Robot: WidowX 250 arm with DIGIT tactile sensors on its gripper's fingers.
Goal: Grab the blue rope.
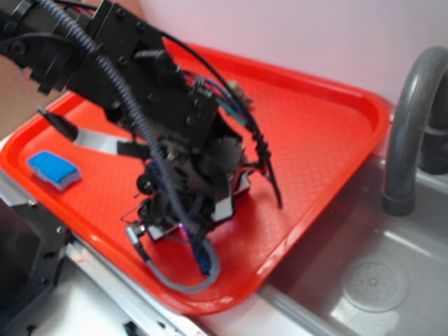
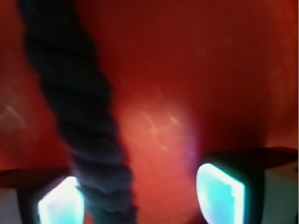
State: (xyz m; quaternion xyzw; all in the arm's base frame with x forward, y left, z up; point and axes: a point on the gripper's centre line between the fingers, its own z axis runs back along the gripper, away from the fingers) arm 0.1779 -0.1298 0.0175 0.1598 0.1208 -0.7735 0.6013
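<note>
Pincer [image 2: 140, 196] stands open, low over the red tray [image 1: 329, 126]. Blue rope [image 2: 74, 107] lies on that tray between the pads, nearer one. Judged soft, light, limp; grasp mid-length across the twist.

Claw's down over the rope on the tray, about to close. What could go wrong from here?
The blue rope lies hard against one finger, not centred in the open claw, so closing may pinch only its edge or roll it out. The claw sits low over the red tray; the fingers might scrape it. The exterior view hides most of the rope behind the arm.
</note>
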